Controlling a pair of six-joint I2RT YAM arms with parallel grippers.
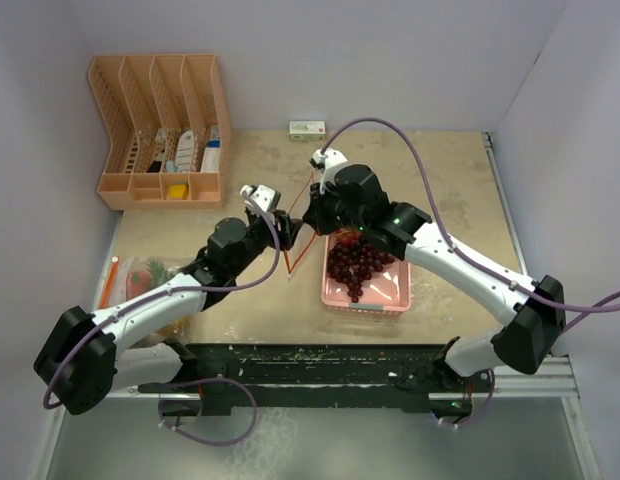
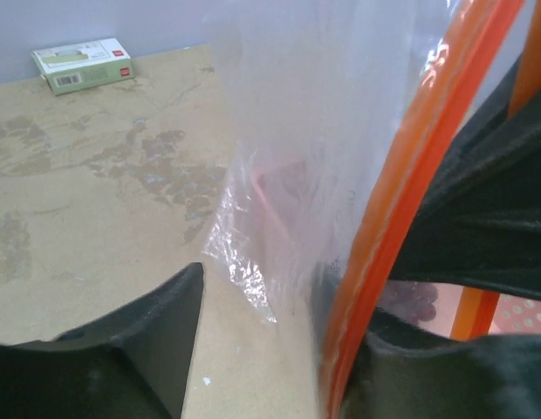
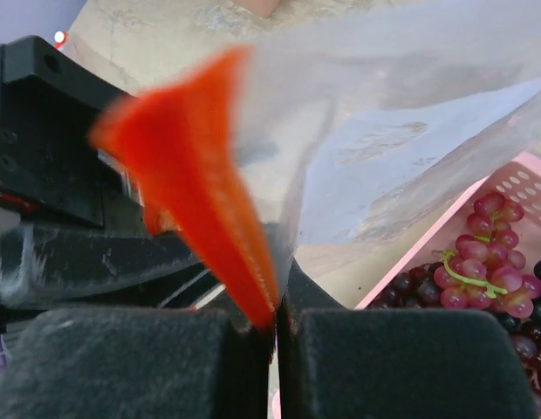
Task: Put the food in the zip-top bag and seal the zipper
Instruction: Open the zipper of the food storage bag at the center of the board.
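- Beige, mottled table (image 1: 440, 180): the work surface, walled in pale grey on three sides.
- Black-and-white left arm (image 1: 150, 305) and right arm (image 1: 460, 262): both reach inward from the near edge and meet near the middle of the table.
- Peach-coloured slotted organiser (image 1: 155, 130): stands at the far left corner, with small items in its front compartments.
- Clear zip-top bag (image 2: 323, 131): hangs above the table between the two wrists, just left of the tray. Its orange zipper (image 2: 428, 148) runs steeply downward in the left wrist view.
- Pink tray (image 1: 395, 300): rests on the table under the right arm's wrist.
- Dark purple grapes (image 1: 358, 262): piled inside the tray, outside the bag.
- Orange and red toy fruits (image 1: 140, 282), one with green leaves: lie at the table's left edge, beside the left arm and well apart from the bag.
- Right gripper (image 3: 275, 327): padded jaws pressed together, pinching the orange zipper partway along its length.
- Left gripper (image 2: 266, 314): jaws stand apart. The zipper lies against the right-hand finger, while the other finger (image 2: 140, 349) is clear of the film.
- Green-and-white box (image 1: 307, 129): lies flat at the table's far edge against the wall.
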